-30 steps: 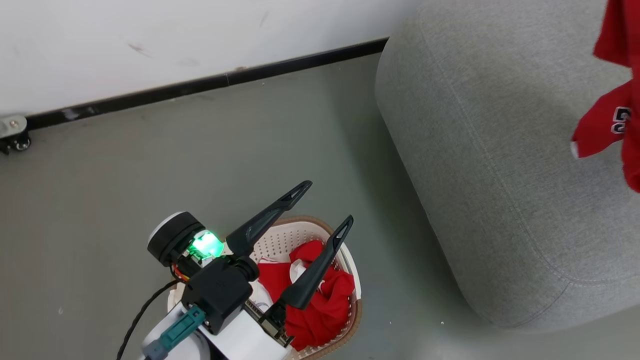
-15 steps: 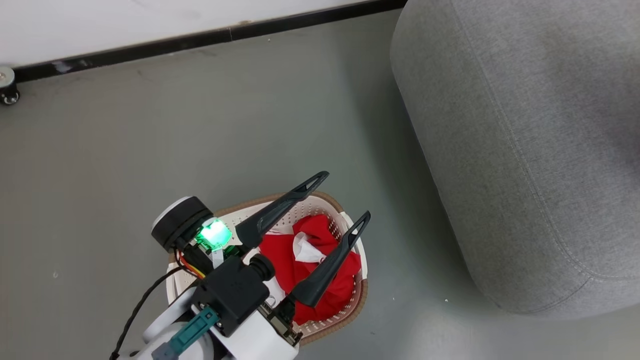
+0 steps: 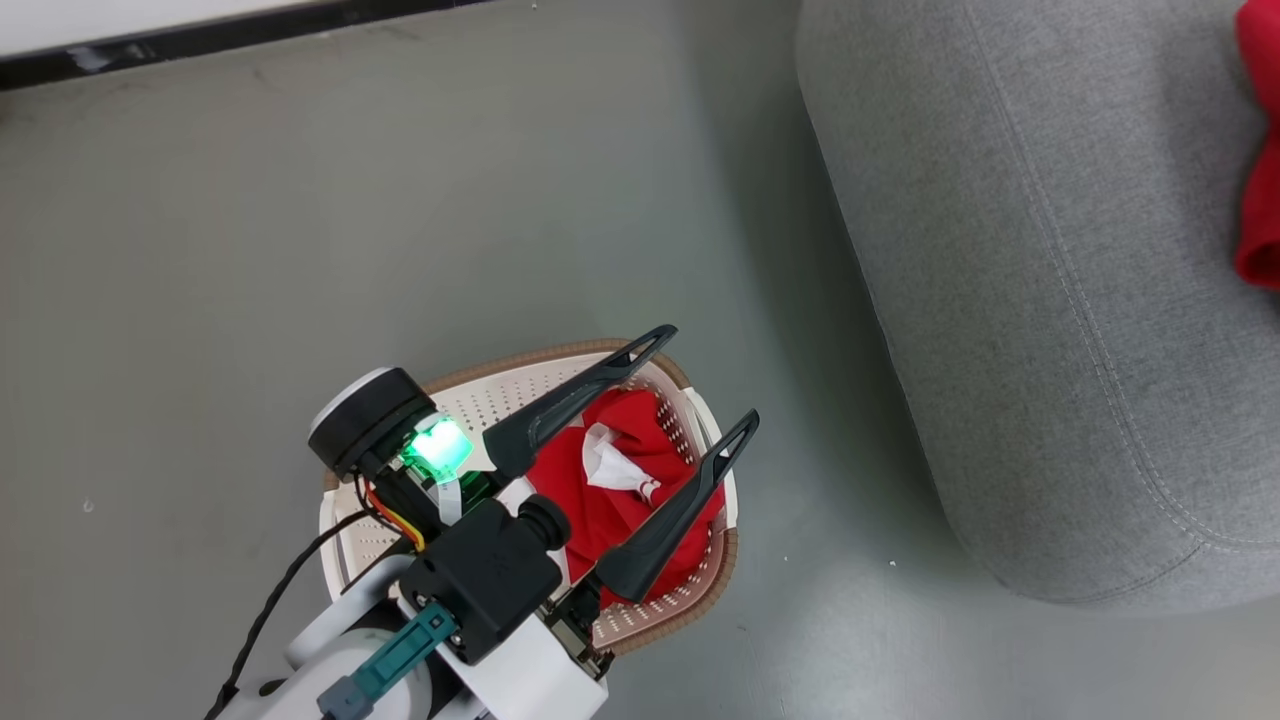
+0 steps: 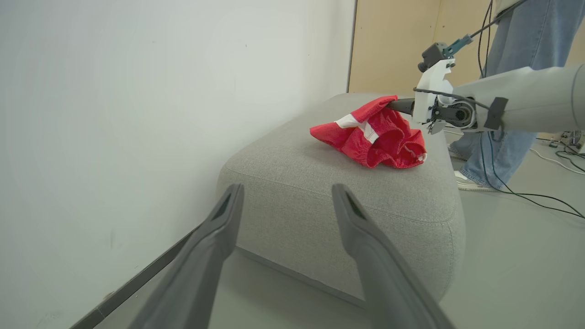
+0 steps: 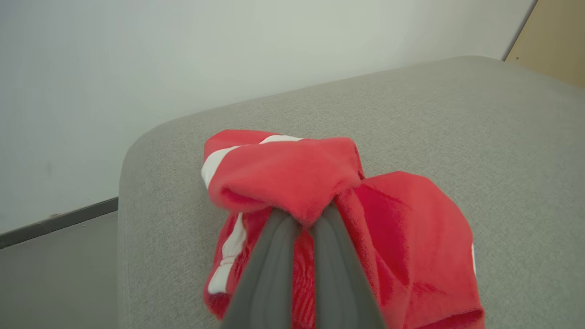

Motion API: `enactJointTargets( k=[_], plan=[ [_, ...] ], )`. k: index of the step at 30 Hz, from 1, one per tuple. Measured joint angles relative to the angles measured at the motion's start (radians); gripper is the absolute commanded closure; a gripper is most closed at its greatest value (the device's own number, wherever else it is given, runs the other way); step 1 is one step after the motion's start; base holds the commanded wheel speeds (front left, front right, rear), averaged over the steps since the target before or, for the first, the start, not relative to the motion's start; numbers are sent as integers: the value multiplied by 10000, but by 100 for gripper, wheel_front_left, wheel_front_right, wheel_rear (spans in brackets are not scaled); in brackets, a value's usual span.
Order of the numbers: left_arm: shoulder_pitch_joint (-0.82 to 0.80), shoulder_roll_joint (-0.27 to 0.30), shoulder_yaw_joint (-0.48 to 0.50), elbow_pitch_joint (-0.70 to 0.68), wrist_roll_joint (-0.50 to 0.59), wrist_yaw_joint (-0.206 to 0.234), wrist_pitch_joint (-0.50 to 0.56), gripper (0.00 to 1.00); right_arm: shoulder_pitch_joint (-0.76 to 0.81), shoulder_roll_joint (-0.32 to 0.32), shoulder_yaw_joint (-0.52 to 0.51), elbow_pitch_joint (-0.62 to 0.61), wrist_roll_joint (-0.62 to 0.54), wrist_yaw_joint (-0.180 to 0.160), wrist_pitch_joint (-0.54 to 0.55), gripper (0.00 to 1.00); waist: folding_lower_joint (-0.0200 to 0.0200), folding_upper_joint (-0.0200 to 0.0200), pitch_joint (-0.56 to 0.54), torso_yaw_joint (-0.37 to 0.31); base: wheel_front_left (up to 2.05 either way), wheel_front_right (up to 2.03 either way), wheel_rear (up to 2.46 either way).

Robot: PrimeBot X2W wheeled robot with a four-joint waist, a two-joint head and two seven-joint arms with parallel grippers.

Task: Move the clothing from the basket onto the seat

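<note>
Right hand [image 5: 304,214] pinches a soft red striped garment [image 5: 283,169] to lay it on the grey fabric sofa [image 5: 457,114] at two o'clock. Left hand [image 3: 708,378] hangs wide above the cream plastic basket [image 3: 470,400].

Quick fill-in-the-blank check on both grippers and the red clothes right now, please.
The left gripper hovers above the basket with jaws ____.
The right gripper is ____ on a red garment.
That garment lies on the grey ____.
More red clothing lies inside the ____.
Missing: open; shut; seat; basket.
</note>
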Motion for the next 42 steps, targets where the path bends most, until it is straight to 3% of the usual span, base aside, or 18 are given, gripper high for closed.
enactJointTargets(
  k=[7, 10, 11, 12, 13, 26, 42],
  plan=[
    [-54, 4, 84, 8, 4, -6, -2, 0, -15, 399, 61, 485, -111, 0, -8, 98, -1, 0, 261, -64, 0, 0, 0],
    [-68, -2, 125, 71, 4, -6, -15, 0, -47, 460, 150, 617, -150, 0, -10, 55, 0, 0, 298, -112, 0, 0, 0],
    [-72, -10, 134, 100, 4, -6, -63, 0, -77, 466, 169, 671, -150, 0, -17, 38, 0, 0, 299, -127, 0, 0, 0],
    [-78, -23, 140, 119, 4, -6, -119, 0, -109, 464, 190, 704, -148, 0, -59, 11, 0, 0, 298, -142, 0, 0, 0],
    [-84, -33, 144, 146, 4, -6, -150, 0, -133, 462, 222, 711, -148, 0, -84, 0, 0, 0, 294, -157, 0, 0, 0],
    [-118, -144, 278, 570, -4, 84, -583, 0, 122, 671, 688, 328, -65, 0, -449, 0, 0, 0, 23, -384, 0, 0, 0],
    [208, -102, 965, 1137, -186, 619, -1218, 0, 1495, 932, 1012, -1517, -128, 0, -715, 0, 0, 0, -658, -521, 0, 0, 0]
  ],
)
